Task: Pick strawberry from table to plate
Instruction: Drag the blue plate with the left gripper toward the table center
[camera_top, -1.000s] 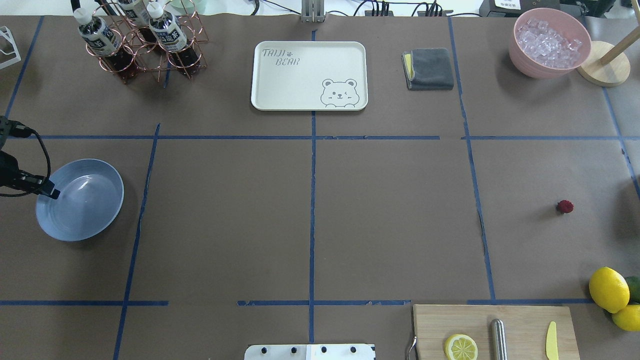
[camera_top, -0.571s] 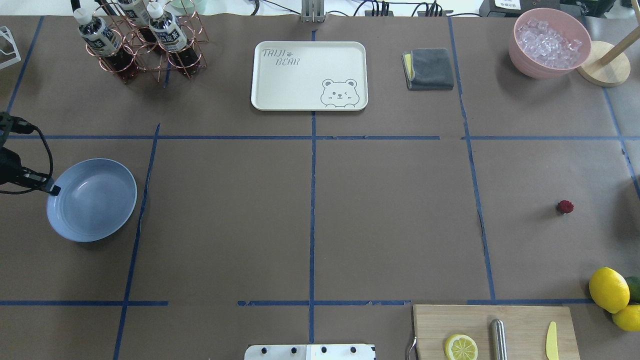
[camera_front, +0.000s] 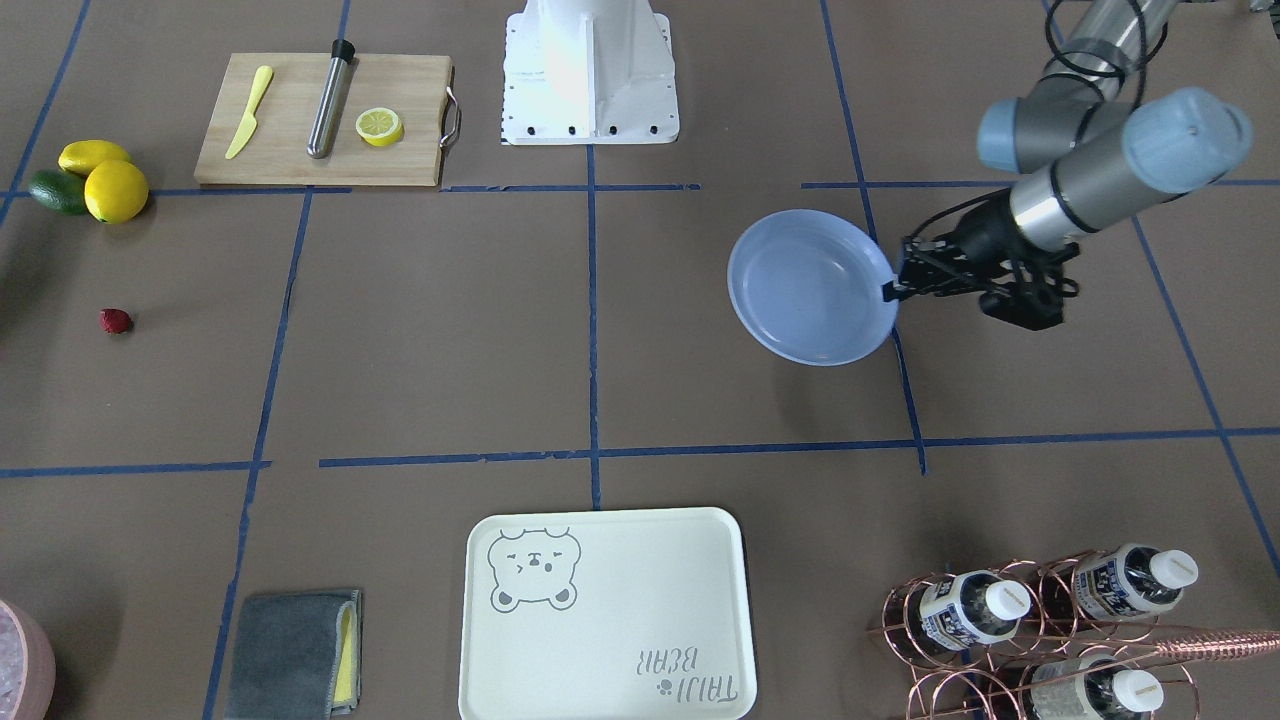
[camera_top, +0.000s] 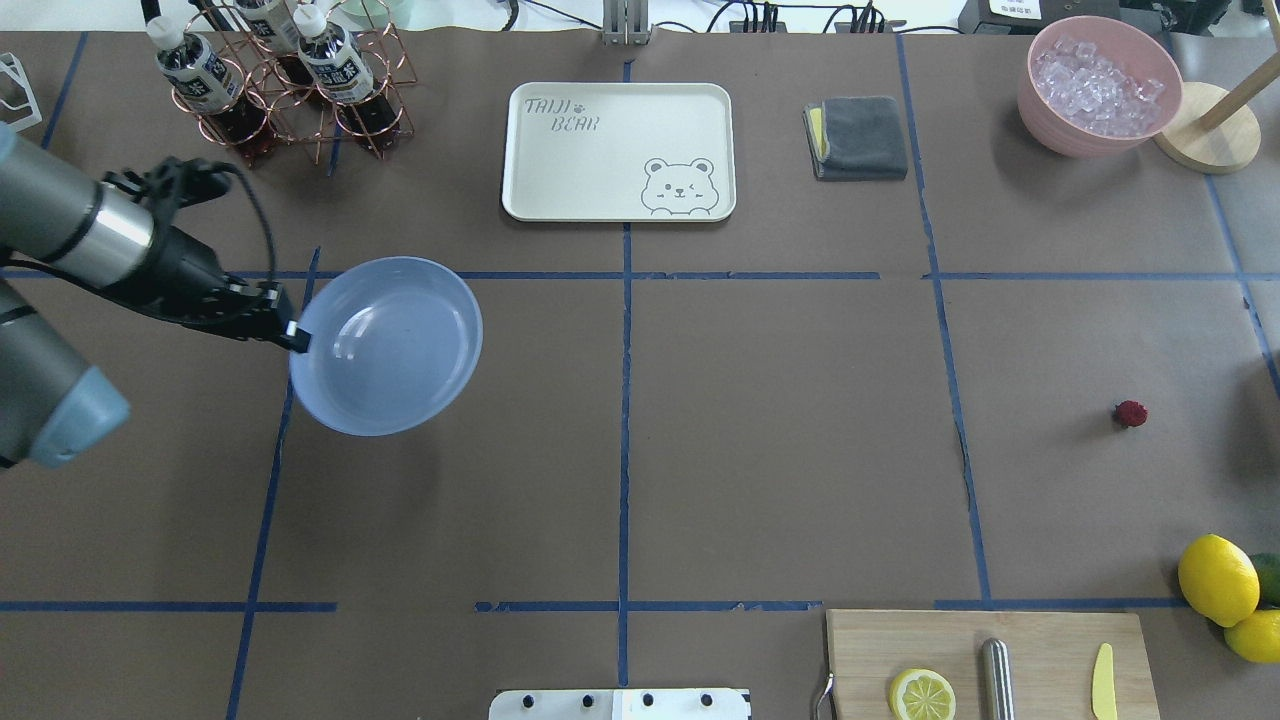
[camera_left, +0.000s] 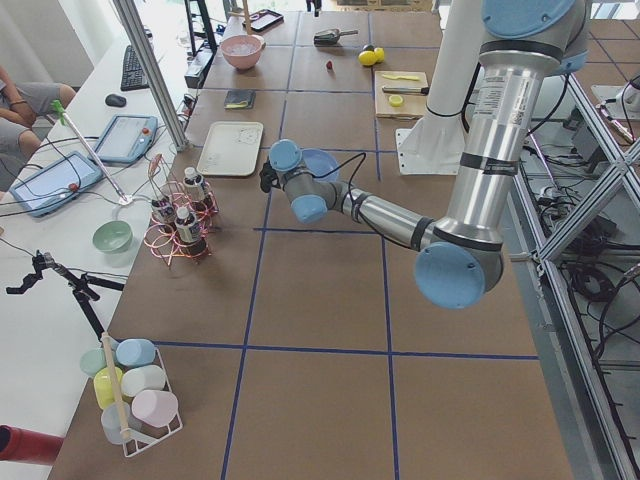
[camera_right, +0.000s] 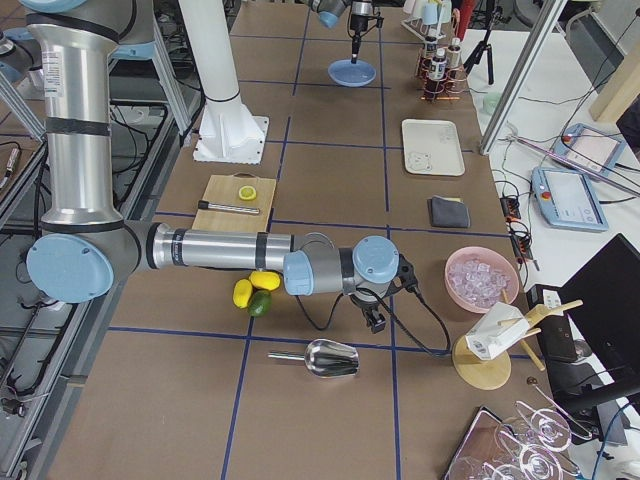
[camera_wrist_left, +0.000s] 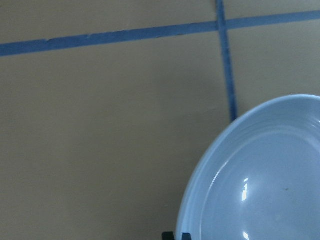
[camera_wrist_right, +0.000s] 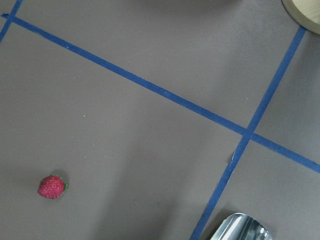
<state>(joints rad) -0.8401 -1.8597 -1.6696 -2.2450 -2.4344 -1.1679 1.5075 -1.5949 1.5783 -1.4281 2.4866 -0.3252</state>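
Observation:
The strawberry is a small dark-red berry lying alone on the brown paper table at the right; it also shows in the front view as the strawberry and in the right wrist view as the strawberry. My left gripper is shut on the left rim of the pale-blue plate, which is empty and left of the table's middle. The plate looks held a little off the table. My right gripper shows in the exterior right view, near the lemons; it is open.
A cream bear tray, a grey cloth and a bottle rack stand at the back. A pink bowl of ice is back right. Lemons and a cutting board sit front right. A metal scoop lies near the right arm.
My left arm has carried the plate to the right, from the table's left edge past the left tape line, and a little towards the back. The strawberry has not moved.

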